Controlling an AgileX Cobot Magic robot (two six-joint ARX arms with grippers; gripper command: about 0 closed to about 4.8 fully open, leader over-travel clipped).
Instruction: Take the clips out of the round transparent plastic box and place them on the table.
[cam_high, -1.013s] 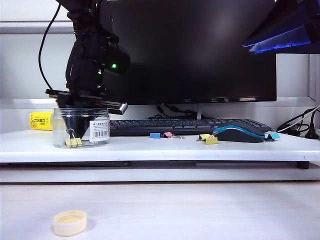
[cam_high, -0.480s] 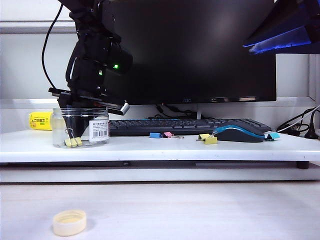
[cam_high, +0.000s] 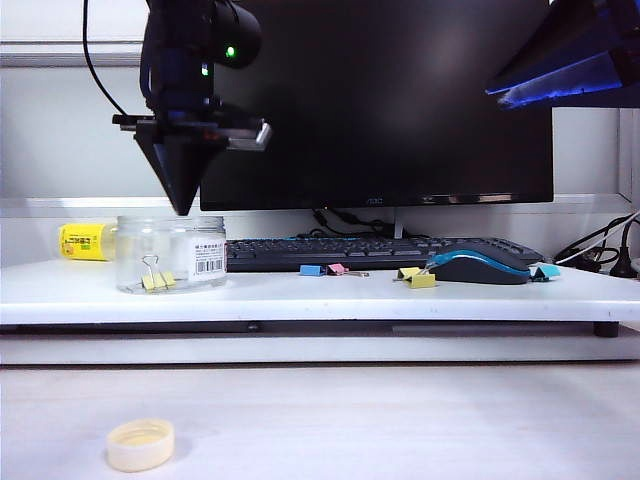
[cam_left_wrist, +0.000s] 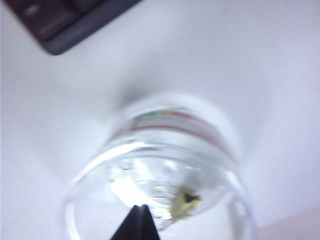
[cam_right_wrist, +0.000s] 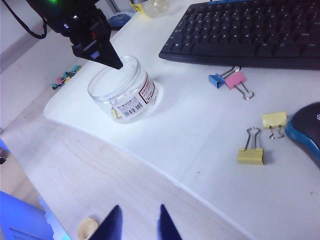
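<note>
Because the one yellow clip (cam_high: 153, 282) left in the clear round box (cam_high: 170, 253) is tiny, stiff and light, it should lift easily, but its painted body looks slick; the upright wire handles seem the better place to pinch. The box itself is thin, light plastic and may slide or tip on the bench (cam_high: 300, 297) if nudged at its rim.

The left gripper (cam_high: 182, 205) hangs just above the box mouth, jaws pressed together to a point and, as far as the views show, holding nothing. The right gripper (cam_right_wrist: 136, 222) hovers out past the bench's front edge, jaws apart and empty.

Blue, pink and yellow clips (cam_right_wrist: 250, 155) already lie on the bench between the keyboard (cam_right_wrist: 250, 30) and the mouse (cam_high: 480, 266). Bare bench in front of the box gives room to set down; the box stands near the front edge.
</note>
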